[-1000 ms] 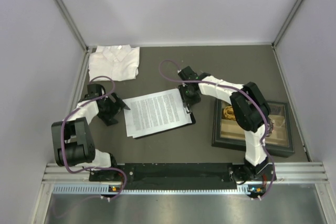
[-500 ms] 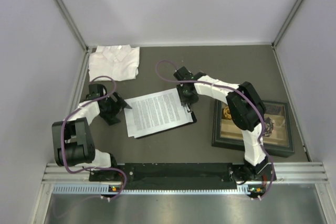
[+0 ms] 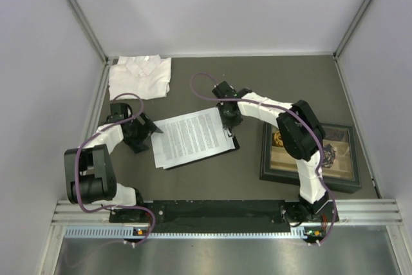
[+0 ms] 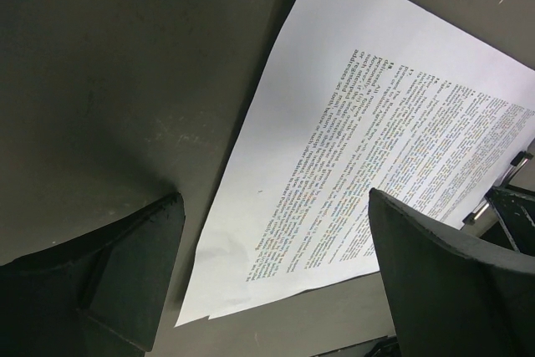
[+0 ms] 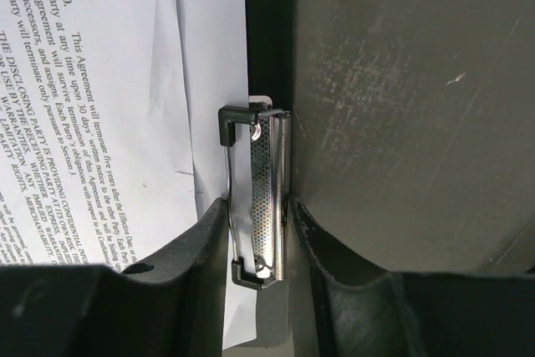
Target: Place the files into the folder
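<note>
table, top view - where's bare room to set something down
Bare: the far table from the shirt rightward, and the near strip between the files and the arm bases. Crowded: the middle, left hand and right hand flanking the files, the right on the clip; tray fills near right.

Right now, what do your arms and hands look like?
The left arm and right arm have white shells with black joints. A purple cable loops along each. The left hand and right hand are matte black with broad wedge-shaped fingers.
</note>
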Robot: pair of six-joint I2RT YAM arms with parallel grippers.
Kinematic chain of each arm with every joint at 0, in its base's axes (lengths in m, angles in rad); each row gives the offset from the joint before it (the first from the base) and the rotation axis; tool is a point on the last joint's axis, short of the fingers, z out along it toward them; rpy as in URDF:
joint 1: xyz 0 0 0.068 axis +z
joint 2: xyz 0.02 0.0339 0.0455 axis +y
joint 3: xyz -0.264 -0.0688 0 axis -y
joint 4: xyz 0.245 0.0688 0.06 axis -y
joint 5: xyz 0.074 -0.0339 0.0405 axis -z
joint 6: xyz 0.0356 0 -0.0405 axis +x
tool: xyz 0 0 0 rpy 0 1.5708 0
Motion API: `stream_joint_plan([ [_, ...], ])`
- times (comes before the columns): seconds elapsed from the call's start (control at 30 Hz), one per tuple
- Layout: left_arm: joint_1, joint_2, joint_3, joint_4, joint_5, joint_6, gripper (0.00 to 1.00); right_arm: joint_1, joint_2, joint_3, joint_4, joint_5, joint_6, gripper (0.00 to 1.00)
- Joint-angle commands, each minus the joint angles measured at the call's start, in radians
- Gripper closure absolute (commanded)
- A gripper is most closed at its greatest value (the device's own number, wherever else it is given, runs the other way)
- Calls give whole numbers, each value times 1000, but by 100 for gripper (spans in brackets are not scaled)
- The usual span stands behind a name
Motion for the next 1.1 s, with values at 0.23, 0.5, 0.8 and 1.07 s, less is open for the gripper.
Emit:
stream_joint_plan([
  [0.23,-20,46,-9,-21,-62,43,5,-85,-67,-220,253,-287,-7,100],
  [0.5,-24,52,40,-73,-99,94,5,-105,-67,-241,284,-324,-3,100],
  [0.8,-26,-221,108,-239,-352,-44,2,-103,-57,-222,254,-271,14,100],
  [1.07,-50,-389,114,-71,-89,-70,11,-100,-54,-216,246,-260,16,100],
])
